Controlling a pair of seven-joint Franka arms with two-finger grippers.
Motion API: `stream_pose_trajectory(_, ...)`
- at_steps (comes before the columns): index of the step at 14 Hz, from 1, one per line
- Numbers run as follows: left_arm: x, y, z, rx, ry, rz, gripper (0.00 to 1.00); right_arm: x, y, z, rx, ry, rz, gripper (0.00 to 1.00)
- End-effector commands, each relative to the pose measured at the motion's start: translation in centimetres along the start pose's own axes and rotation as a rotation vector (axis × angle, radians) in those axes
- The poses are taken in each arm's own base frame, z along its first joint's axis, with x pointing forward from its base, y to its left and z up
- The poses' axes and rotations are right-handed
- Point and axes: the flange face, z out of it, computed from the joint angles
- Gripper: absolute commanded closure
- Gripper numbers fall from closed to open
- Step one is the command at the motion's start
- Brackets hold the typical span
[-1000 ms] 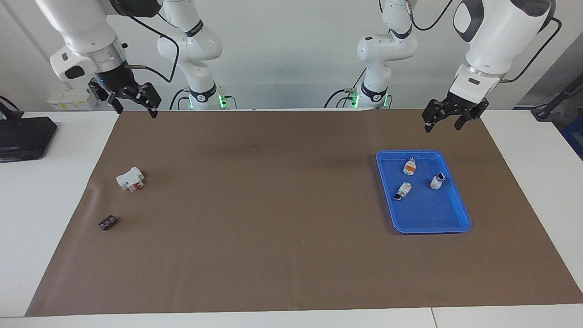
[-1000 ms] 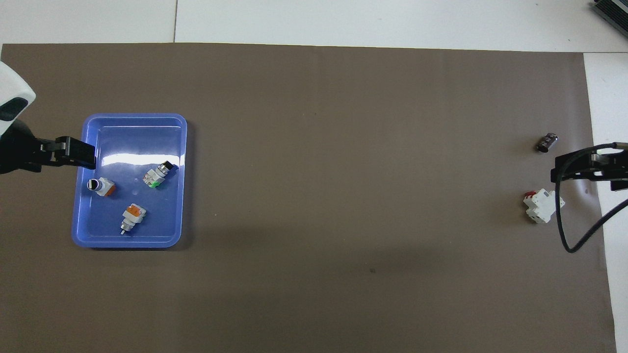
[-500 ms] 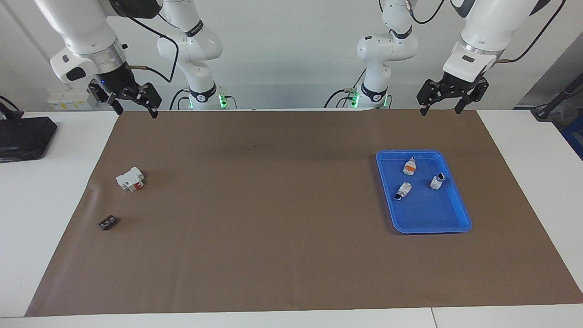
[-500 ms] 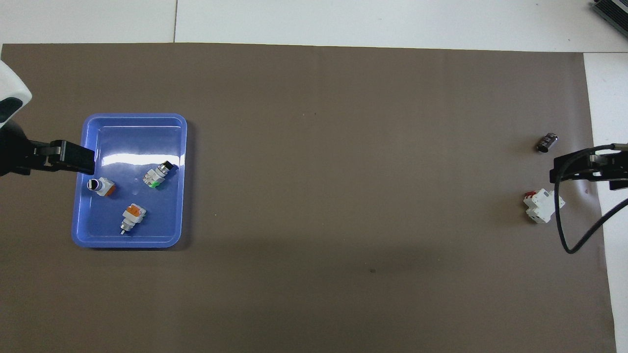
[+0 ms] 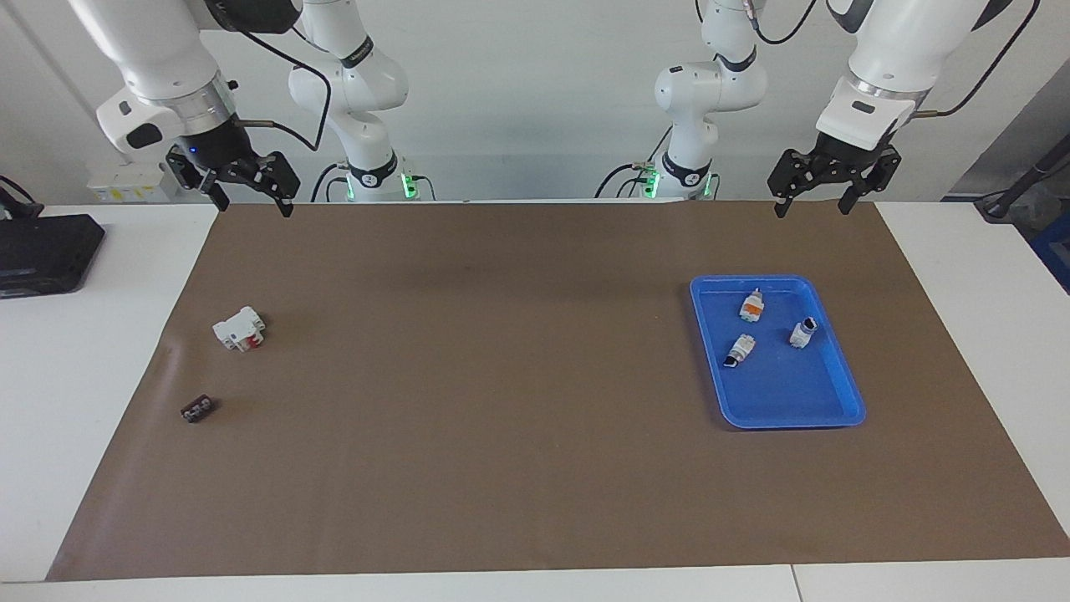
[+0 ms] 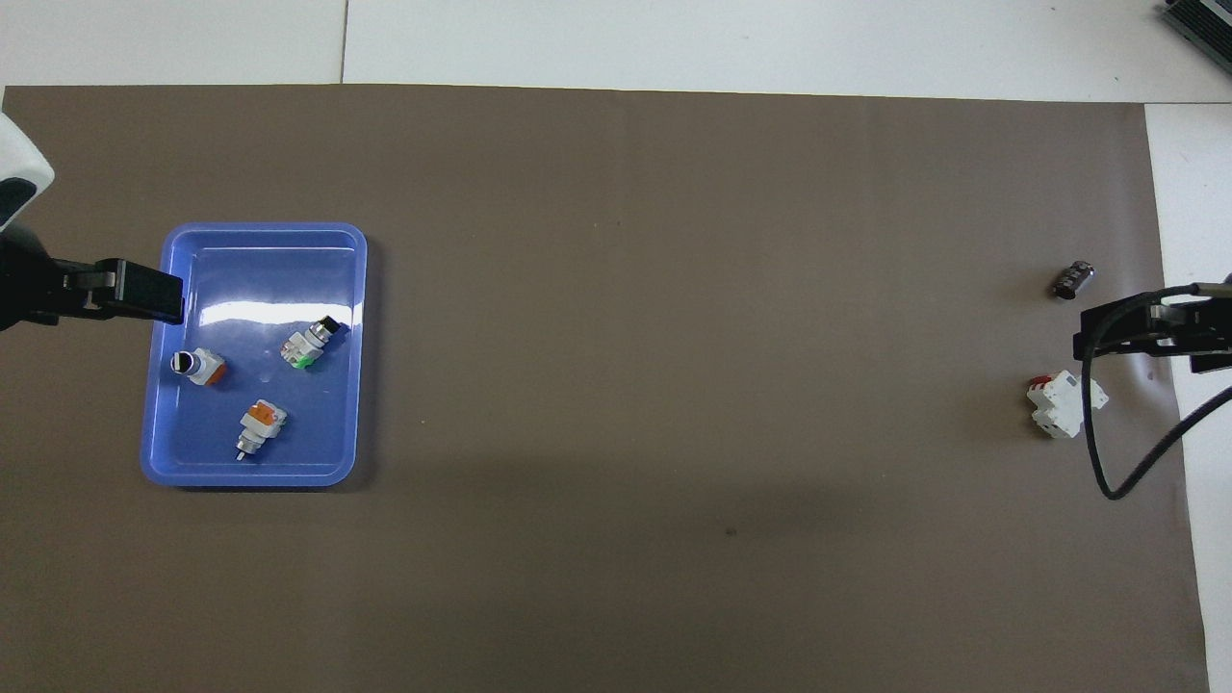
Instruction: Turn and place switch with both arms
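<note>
Both grippers hang spread and empty: the left gripper [image 5: 819, 182] at the facing view's upper right, the right gripper [image 5: 242, 180] upper left. The switch [image 6: 313, 344] lies in the blue tray [image 6: 351, 289], green face showing. The left one should probably drop straight over it, squaring its fingers across the white body, clear of its two neighbours.

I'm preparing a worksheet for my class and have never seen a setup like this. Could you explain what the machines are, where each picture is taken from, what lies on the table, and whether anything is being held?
Two glossy white jointed robot arms stand at a table covered by a brown mat. One picture faces them; the other looks down from above their end. The left gripper and right gripper both hang open and empty high above the mat's opposite ends. A blue plastic tray holds three tiny white plastic switches; one shows a green face. At the right arm's end lie a larger white block with a red part and a small dark piece.
</note>
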Motion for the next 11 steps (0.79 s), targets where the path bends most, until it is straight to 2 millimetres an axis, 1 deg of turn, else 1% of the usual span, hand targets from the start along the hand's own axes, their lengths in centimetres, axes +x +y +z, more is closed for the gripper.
stream_pose_trajectory(1,0.04,-0.02,0.14,0.021,0.015,0.009,0.0,0.01,0.39,-0.01,-0.009,-0.006,-0.02,0.0)
stream_pose_trajectory(2,0.04,0.15,0.19,0.02,0.015,0.012,0.0,0.04,0.85,0.02,-0.007,-0.008,-0.011,0.0)
stream_pose_trajectory(5,0.04,0.25,0.47,0.021,0.011,0.015,0.0,0.02,0.67,0.01,0.0,-0.009,-0.012,0.0)
stream_pose_trajectory(9,0.33,0.31,0.22,0.015,0.038,0.007,0.0,0.02,0.67,0.01,0.0,-0.009,-0.009,0.0)
stream_pose_trajectory(11,0.32,0.29,0.68,0.013,0.036,0.007,0.0,0.01,0.59,0.01,0.0,-0.009,-0.01,0.0)
